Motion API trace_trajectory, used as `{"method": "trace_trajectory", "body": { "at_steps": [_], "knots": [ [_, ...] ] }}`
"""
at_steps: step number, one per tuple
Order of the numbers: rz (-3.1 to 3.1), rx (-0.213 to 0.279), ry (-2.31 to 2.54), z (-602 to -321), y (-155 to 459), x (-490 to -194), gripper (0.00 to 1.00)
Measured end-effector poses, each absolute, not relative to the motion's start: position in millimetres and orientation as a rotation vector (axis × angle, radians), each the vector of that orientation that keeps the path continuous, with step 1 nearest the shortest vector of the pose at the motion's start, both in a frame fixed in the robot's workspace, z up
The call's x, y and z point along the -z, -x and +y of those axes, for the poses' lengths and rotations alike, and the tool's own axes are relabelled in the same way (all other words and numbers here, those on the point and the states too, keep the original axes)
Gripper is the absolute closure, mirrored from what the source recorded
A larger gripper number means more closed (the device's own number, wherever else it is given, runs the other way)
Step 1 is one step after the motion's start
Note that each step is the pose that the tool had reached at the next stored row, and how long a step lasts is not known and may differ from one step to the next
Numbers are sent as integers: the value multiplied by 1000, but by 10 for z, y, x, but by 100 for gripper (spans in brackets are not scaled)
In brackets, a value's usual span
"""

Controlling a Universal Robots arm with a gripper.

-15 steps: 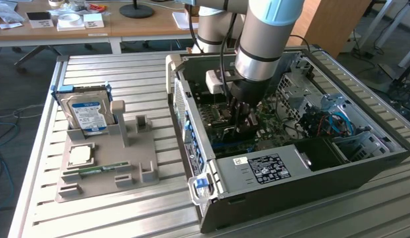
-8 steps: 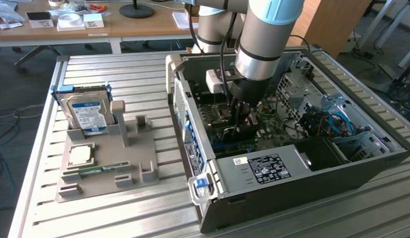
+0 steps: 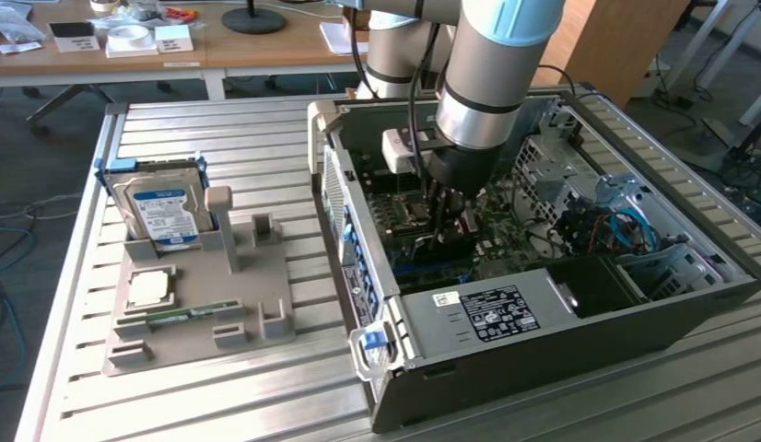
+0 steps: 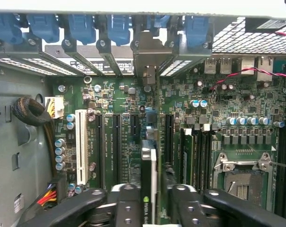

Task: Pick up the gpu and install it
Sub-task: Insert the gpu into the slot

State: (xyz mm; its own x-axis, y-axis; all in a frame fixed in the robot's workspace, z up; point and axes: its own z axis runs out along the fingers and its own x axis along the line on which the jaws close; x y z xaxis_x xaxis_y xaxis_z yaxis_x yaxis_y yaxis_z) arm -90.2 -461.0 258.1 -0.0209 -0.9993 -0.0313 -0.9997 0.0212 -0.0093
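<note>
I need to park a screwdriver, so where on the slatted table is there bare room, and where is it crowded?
Bare slats lie in front of the grey parts holder and between it and the computer case. Inside the case it is crowded: the arm's fingers are at the gpu, over the motherboard.

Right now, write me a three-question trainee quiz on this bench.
1. True or false: the gpu is edge-on between the pincer fingers, over the motherboard slots.
2. Which item stands upright in the grey holder outside the computer case? A) hard drive B) fan C) keyboard
3. Fill in: the arm reaches down into the open ____.

Key: 1 true; 2 A; 3 computer case.
</note>
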Motion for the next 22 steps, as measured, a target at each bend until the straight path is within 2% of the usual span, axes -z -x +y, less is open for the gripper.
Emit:
{"method": "trace_trajectory", "body": {
  "at_steps": [1,22],
  "knots": [
    [2224,-24,2178,-4610,902,-2581,74],
    [2224,-24,2177,-4610,903,-2556,74]
  ]
}}
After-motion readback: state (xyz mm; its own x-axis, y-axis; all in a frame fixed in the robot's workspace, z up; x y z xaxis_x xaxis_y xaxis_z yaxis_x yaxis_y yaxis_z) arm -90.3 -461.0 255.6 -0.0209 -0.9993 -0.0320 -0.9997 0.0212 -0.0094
